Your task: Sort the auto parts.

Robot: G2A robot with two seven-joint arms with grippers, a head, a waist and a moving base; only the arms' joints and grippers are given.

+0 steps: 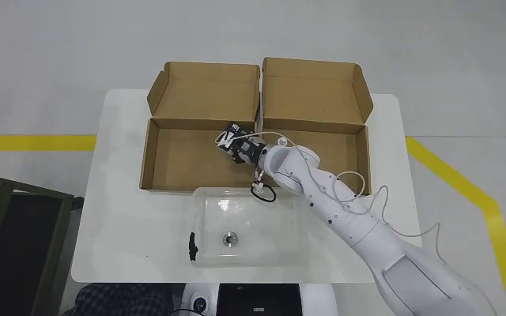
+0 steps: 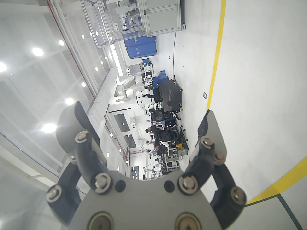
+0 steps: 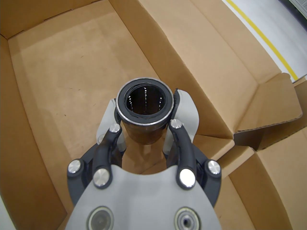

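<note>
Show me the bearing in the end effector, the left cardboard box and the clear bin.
bearing (image 3: 144, 131), right wrist view, side wall
left cardboard box (image 1: 186, 158), top view, bare floor
clear bin (image 1: 277, 229), top view, bottom

No readable text, no legible labels, numbers or signs

Note the white counter (image 1: 118, 205) standing on a grey floor (image 1: 63, 55). One yellow floor line (image 1: 47, 142) meets the counter's left edge; a second line (image 1: 455, 182) passes its right edge. A dark framed object (image 1: 32, 237) stands just off the near-left corner. The left wrist view shows a framed enclosure (image 2: 153, 8), blue cabinets (image 2: 141, 46) and ceiling lights (image 2: 38, 51).
</note>
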